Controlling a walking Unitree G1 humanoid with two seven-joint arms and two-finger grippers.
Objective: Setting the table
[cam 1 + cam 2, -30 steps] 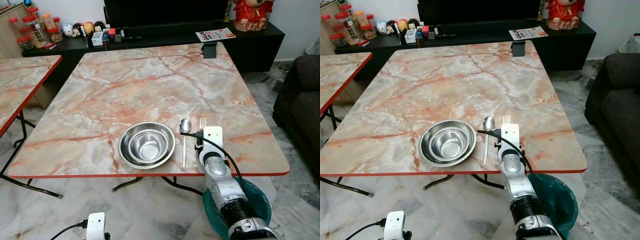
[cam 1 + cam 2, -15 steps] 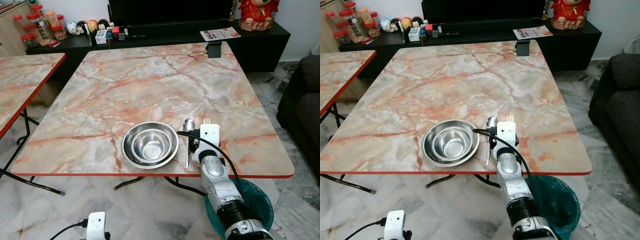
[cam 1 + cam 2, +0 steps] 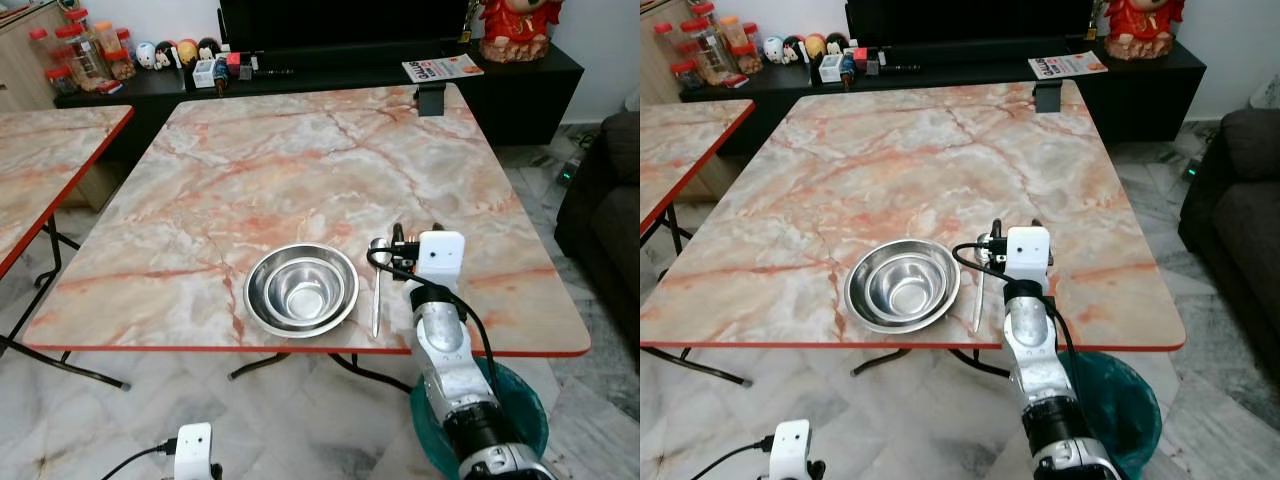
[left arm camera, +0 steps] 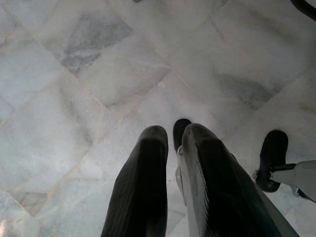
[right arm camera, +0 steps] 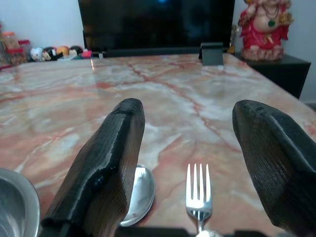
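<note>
The fork (image 5: 198, 192) lies flat on the marble table (image 3: 300, 150), near the front edge, w/ the tines pointing to the far side. The spoon (image 3: 377, 290) lies just beside it, on the bowl side, and the two nested steel bowls (image 3: 301, 289) stand next to the spoon. In the right wrist view I see the fork between the two black fingers (image 5: 101, 163) of my right gripper (image 5: 197, 163), and the spoon bowl partly behind one finger. The fingers are spread wide and hold nothing; I judge the fork is set down and free.

Risks from here, as I judge them:
- The gripper has lifted clear of the cutlery. If I let it sink again as I pull the arm back, a finger can catch the fork handle or the spoon and drag it out of line, maybe off the front edge.
- The black cable (image 3: 400, 272) of the wrist camera loops above the spoon. It can hook it if the arm sinks again.
- The spoon is very near the bowl rim, so a small push makes them knock together.
- Behind the arm, below the table edge, stands a teal bin (image 3: 520, 400); a wide swing down can hit it.

The left gripper (image 4: 173, 143) hangs idle over the floor tiles (image 4: 74, 74), fingers nearly together, nothing between them.
</note>
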